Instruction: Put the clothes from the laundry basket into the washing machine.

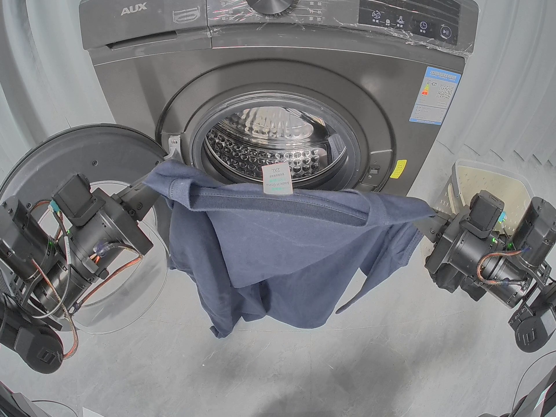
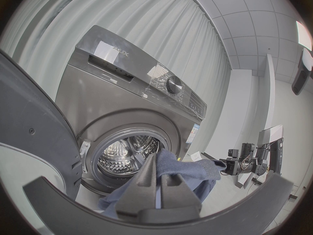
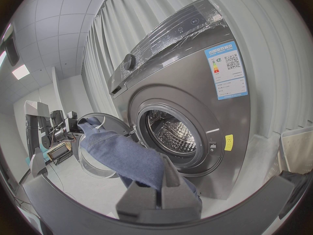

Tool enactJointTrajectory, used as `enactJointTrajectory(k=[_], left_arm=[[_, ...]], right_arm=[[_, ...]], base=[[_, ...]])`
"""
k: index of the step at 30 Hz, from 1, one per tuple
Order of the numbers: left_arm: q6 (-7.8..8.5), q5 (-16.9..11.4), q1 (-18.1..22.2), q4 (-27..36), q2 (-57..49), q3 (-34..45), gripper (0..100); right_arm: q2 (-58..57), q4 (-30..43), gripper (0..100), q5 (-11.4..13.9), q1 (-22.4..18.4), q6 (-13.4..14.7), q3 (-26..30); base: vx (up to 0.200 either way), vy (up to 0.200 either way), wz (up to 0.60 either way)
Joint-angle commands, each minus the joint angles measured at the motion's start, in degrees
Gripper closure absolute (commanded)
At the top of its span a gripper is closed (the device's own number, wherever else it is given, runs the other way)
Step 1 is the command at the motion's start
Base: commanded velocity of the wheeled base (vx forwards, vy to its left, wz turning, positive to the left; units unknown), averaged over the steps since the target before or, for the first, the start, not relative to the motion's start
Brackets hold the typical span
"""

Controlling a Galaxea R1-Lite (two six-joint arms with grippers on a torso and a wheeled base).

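A dark blue T-shirt (image 1: 278, 244) hangs stretched between my two grippers just in front of the washing machine's (image 1: 266, 76) round drum opening (image 1: 269, 137). My left gripper (image 1: 152, 187) is shut on the shirt's left end, my right gripper (image 1: 430, 220) on its right end. A white label (image 1: 277, 178) sticks up at the collar. The shirt's body droops toward the floor. In the left wrist view the left gripper (image 2: 158, 173) pinches blue cloth (image 2: 182, 167). The right wrist view has the right gripper (image 3: 159, 183) clamped on the same shirt (image 3: 120, 154).
The machine's door (image 1: 75, 169) stands swung open to the left, behind my left arm. A pale laundry basket (image 1: 492, 186) sits on the floor at the right, behind my right arm. Grey floor (image 1: 301, 366) lies open in front of the machine.
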Motion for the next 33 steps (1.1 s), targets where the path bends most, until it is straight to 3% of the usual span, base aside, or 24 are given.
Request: enactJointTrajectory(k=[1, 9, 14, 17, 26, 33], left_arm=[[0.05, 0.0, 0.3, -0.1, 0.0, -0.5, 100], [0.32, -0.3, 0.4, -0.1, 0.2, -1.3, 100], [4.36, -2.6, 0.5, 0.0, 1.1, -0.4, 100], [5.15, -2.7, 0.5, -0.1, 2.0, -0.4, 100], [5.06, -3.4, 0.4, -0.1, 1.3, -1.2, 100], [5.15, -7.0, -0.3, -0.1, 1.3, 0.5, 100]], right_arm=[[0.5, -0.5, 100, 0.0, -0.2, 0.0, -0.3], [-1.2, -0.5, 100, 0.0, 0.1, -0.1, -0.3], [-2.1, -0.5, 100, -0.2, 0.2, -0.9, -0.8], [-3.1, -0.4, 100, -0.3, 0.2, -1.3, -1.0], [-3.0, -0.4, 100, -0.4, 1.0, -1.3, -1.8], [-3.0, -0.4, 100, -0.6, 0.8, -1.2, -1.3]], base=[[0.000, 0.000, 0.00], [0.000, 0.000, 0.00], [0.000, 0.000, 0.00], [0.000, 0.000, 0.00], [0.000, 0.000, 0.00], [0.000, 0.000, 0.00]])
